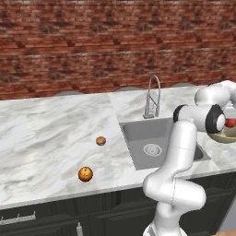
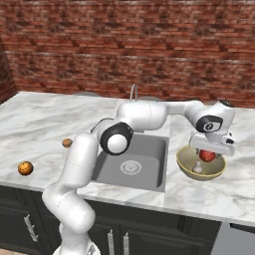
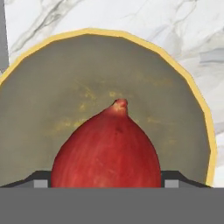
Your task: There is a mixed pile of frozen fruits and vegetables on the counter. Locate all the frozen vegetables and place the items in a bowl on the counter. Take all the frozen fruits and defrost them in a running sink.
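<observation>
Base cams rearward; hand cam close-up.

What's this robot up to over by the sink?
It is sorting food on a marble counter. Its gripper hangs over a tan bowl right of the sink, with a red onion between its fingers. A pale mushroom already lies in the bowl. An orange ball and a smaller brown item sit on the counter left of the sink, untouched.

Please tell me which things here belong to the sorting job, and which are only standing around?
Belong to the job:
- red onion, between the gripper fingers
- mushroom, in the bowl
- orange ball and smaller brown item on the counter
- sink

Only standing around:
- brick wall
- dark cabinets
</observation>
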